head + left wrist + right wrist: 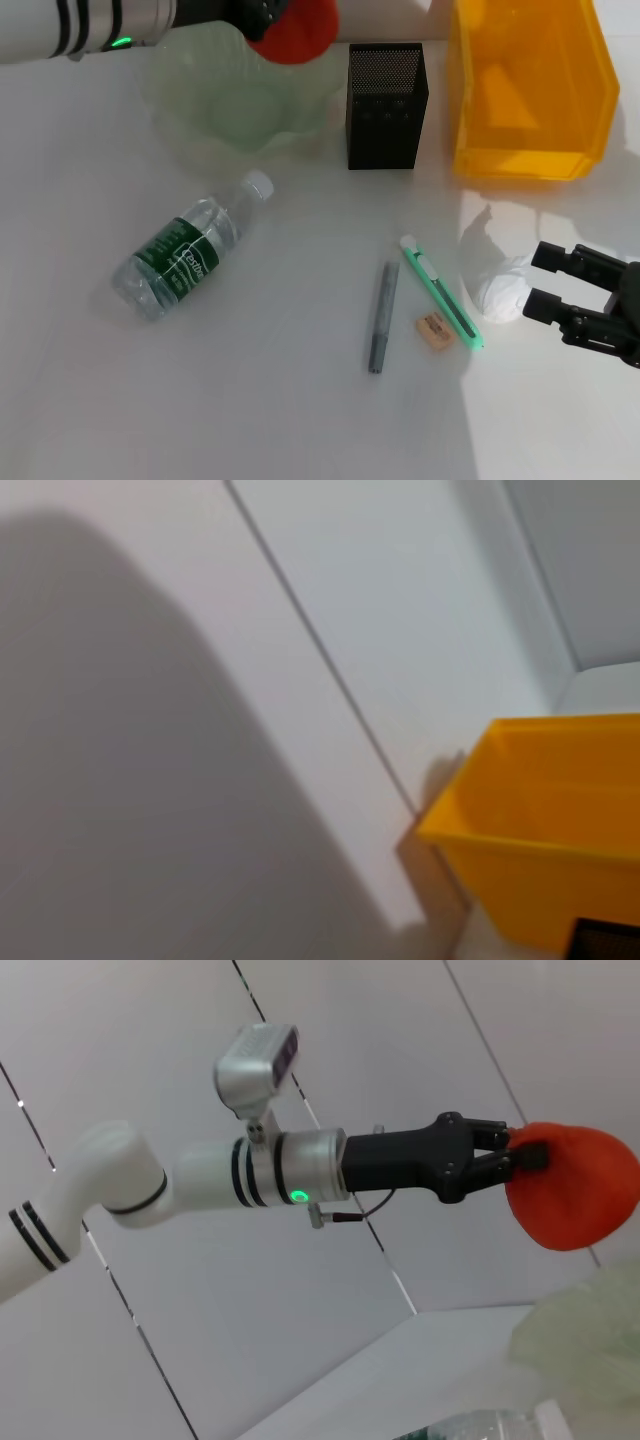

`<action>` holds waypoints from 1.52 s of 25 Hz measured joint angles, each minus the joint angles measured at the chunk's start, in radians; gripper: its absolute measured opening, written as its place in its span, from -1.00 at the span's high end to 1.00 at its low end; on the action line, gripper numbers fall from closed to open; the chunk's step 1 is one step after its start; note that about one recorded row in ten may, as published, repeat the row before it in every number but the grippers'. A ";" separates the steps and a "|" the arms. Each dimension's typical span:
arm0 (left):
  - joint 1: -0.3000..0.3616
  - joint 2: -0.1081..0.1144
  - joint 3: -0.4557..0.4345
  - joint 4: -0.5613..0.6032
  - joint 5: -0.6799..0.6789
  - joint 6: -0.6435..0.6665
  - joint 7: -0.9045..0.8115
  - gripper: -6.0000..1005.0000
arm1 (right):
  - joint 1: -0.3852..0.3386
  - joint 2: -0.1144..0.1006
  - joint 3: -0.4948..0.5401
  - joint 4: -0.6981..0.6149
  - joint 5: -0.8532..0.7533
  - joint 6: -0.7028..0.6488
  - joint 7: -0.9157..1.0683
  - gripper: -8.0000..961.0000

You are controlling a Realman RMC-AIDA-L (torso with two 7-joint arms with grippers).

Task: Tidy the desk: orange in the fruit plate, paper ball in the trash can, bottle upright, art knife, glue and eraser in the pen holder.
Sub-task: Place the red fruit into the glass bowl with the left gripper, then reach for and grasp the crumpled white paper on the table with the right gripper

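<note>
My left gripper (522, 1156) is shut on the orange (297, 30), which hangs over the back rim of the pale green fruit plate (190, 120). The bottle (186, 254) lies on its side at the left. The grey glue stick (382, 316), the green art knife (442, 293) and the small eraser (435, 331) lie in the middle of the table. Just right of them sits the white paper ball (503, 291). My right gripper (545, 281) is open, its fingertips high over the ball's right side. The black mesh pen holder (387, 105) and the yellow trash can (530, 90) stand at the back.
The pen holder stands close between the fruit plate and the trash can. The trash can (540, 830) fills the corner of the left wrist view against a white wall. The white table's front is bare.
</note>
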State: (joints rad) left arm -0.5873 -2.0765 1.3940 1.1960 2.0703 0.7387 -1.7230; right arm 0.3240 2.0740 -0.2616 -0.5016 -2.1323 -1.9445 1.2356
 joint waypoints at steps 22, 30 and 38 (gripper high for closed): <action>-0.098 0.002 0.053 -0.279 -0.001 -0.328 -0.025 -0.10 | 0.025 -0.006 0.028 0.040 0.002 0.010 0.003 -0.70; -0.117 0.032 -0.361 -0.297 -0.244 0.462 0.051 -0.65 | 0.023 -0.026 0.040 0.032 0.059 -0.058 0.014 -0.70; -0.094 0.081 -0.512 -0.426 -0.246 1.030 0.112 -0.68 | 0.070 -0.092 0.034 -0.229 0.156 -0.193 0.391 -0.70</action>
State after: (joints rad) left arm -0.6811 -1.9954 0.8815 0.7695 1.8238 1.7692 -1.6105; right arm 0.3940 1.9824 -0.2276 -0.7305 -1.9767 -2.1378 1.6268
